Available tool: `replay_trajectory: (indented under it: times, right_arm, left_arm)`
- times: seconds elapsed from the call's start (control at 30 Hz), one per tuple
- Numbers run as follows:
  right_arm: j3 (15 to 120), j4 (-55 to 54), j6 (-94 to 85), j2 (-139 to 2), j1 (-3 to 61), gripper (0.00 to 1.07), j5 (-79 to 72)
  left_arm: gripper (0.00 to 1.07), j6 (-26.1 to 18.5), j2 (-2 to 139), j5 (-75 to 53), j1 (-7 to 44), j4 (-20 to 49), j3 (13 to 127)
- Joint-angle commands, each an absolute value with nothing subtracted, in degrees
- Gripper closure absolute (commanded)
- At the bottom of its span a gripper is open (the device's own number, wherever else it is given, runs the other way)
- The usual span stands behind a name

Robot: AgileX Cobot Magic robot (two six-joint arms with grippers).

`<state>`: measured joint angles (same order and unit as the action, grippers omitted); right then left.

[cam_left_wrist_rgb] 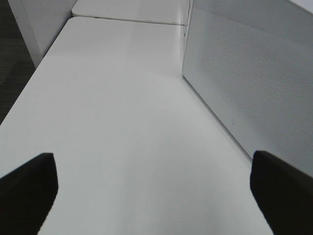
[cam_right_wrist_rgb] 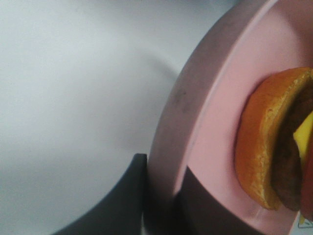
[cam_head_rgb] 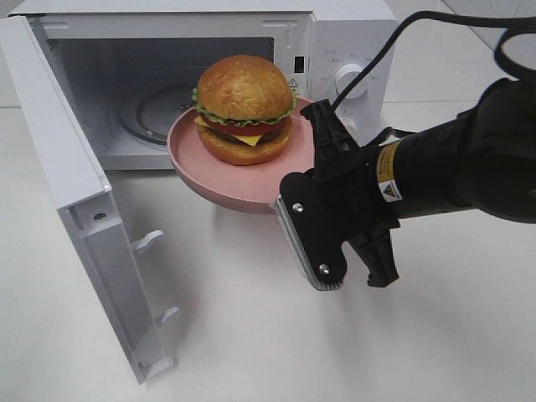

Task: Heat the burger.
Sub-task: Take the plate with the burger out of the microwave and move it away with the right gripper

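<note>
right claw clamps the pink plate rim; left claw gapes wide.

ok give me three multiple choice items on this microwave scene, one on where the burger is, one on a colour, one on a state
1. Where is the burger?
A. on the glass turntable inside the microwave
B. on a plate held in front of the open microwave
C. on the table beside the door

2. What colour is the plate?
A. pink
B. blue
C. white

3. How do the grippers stand?
A. both open
B. left shut, right open
C. left open, right shut on the plate's rim

Answers:
1 B: the burger sits on the plate, which hangs off the table before the microwave, not yet on its turntable.
2 A: the rim shows pink in the high view and the right wrist view.
3 C: the left gripper has its fingers wide apart over bare table; the right gripper pinches the rim.
</note>
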<state>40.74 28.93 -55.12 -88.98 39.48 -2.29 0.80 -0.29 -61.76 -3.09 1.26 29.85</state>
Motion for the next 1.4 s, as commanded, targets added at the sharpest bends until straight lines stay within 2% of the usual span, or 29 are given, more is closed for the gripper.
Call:
replay_trajectory:
  times: [0.03, 0.77, 1.4]
  right_arm:
    - [37.76, 29.39, -55.52, -82.10, 39.53, 1.07, -1.83]
    - [23.72, 29.39, -53.00, -49.90, 39.53, 1.07, 22.06]
    - [23.38, 31.23, -45.09, -44.46, 39.53, 1.07, 33.12]
  left_arm:
    - [0.06, 0.97, -1.15, -61.25, -3.15, 1.26, 29.68]
    - [0.06, 0.97, -1.15, -61.25, -3.15, 1.26, 29.68]
    - [0.06, 0.97, -1.15, -61.25, -3.15, 1.26, 29.68]
